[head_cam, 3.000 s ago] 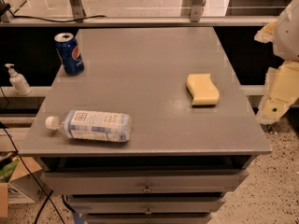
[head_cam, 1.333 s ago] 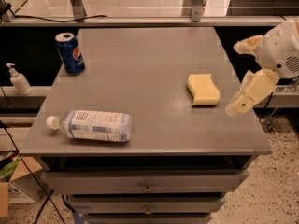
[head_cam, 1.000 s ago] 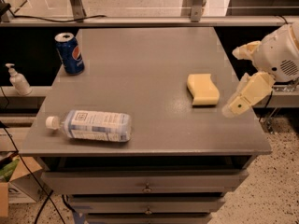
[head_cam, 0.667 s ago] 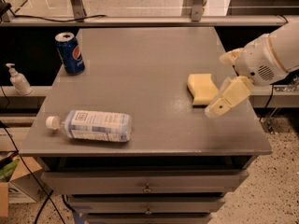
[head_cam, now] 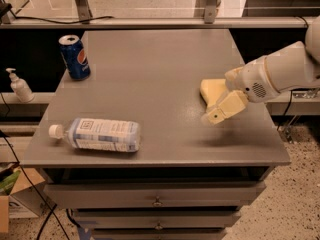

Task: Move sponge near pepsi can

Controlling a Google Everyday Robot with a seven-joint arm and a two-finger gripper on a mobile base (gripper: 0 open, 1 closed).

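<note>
The grey table point(head_cam: 150, 64) carries three items. The pepsi can point(head_cam: 75, 57) stands upright near the rear left corner, silver top facing up; its contents cannot be determined. The clear plastic bottle point(head_cam: 100, 134) lies on its side near the front left edge, white cap pointing left and label facing up; whether it holds liquid cannot be determined. The sponge point(head_cam: 210, 87) lies flat on the right-hand part of the tabletop, well apart from the pepsi can and from the bottle. The gripper point(head_cam: 218, 97) reaches in from the right edge and sits directly at the sponge, partly covering its right and front portions. Its fingers point(head_cam: 222, 109) are apart: one shows in front of the sponge, angled down toward the tabletop, the other just behind the sponge's right end. Whether either finger touches the sponge cannot be determined. Below the tabletop, the top drawer is partly open. A white pump dispenser point(head_cam: 20, 85) stands on a lower ledge to the left of the table. A cardboard box point(head_cam: 15, 196) sits on the floor at lower left, open at the top, with something green inside.
</note>
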